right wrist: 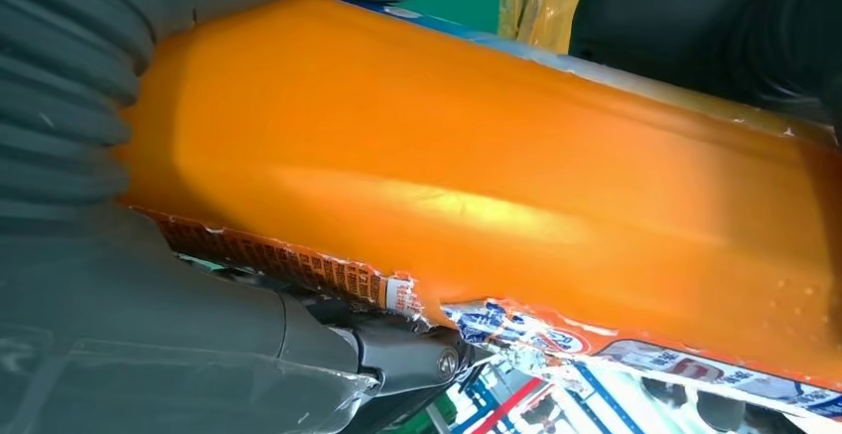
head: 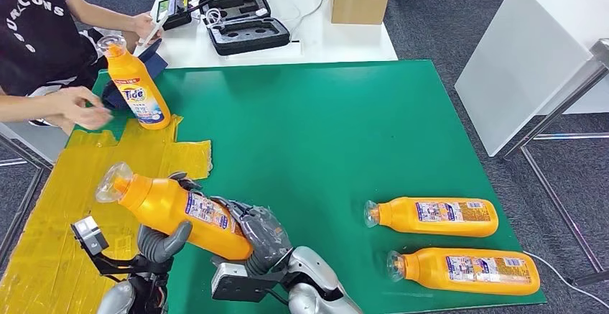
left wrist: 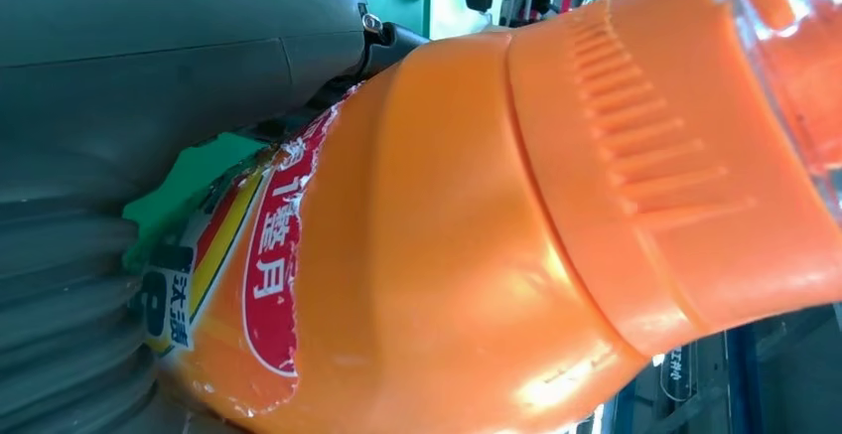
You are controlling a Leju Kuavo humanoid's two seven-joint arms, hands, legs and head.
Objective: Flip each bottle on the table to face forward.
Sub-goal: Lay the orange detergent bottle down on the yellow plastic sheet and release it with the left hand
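Green matting (head: 323,127) is spread beneath a tilted bottle (head: 179,213) clamped between left hand (head: 161,242) and right hand (head: 262,235) off the table, where its slick plastic could be dropped if either grip is loosened.

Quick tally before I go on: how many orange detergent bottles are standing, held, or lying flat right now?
Standing upright: 1, the orange Tide detergent bottle on the yellow tape patch.
Held by both robot hands: 1, tilted orange bottle.
Lying flat on the green mat: 2.
Total: 4 bottles.
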